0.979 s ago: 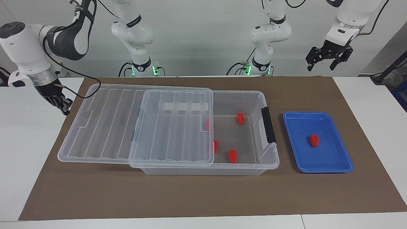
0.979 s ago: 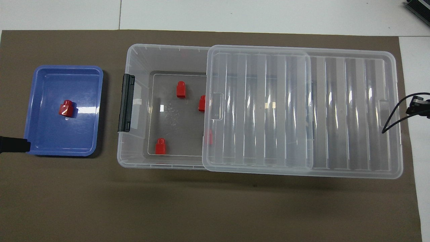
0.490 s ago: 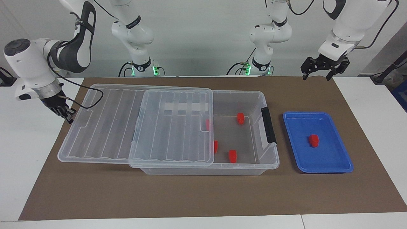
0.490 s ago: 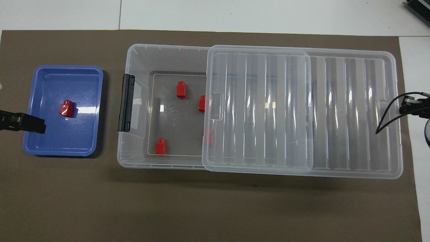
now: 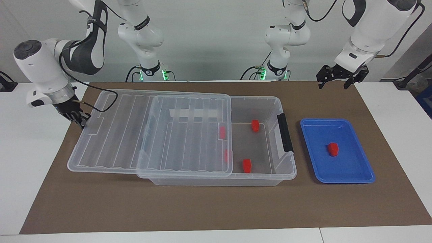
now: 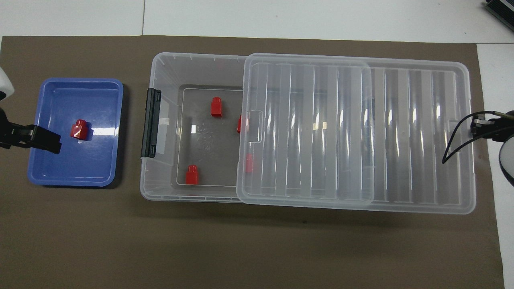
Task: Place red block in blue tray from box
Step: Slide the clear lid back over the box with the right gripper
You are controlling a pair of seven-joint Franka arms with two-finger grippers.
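Lid has slid further over box, hiding blocks.

The box sits mid-table on the brown mat, its ribbed lid covering the end toward the right arm and overhanging it. Four red blocks lie inside, two seen through the lid. The blue tray holds one red block. The right gripper is at the lid's outer edge. The left gripper hangs with fingers spread above the mat.
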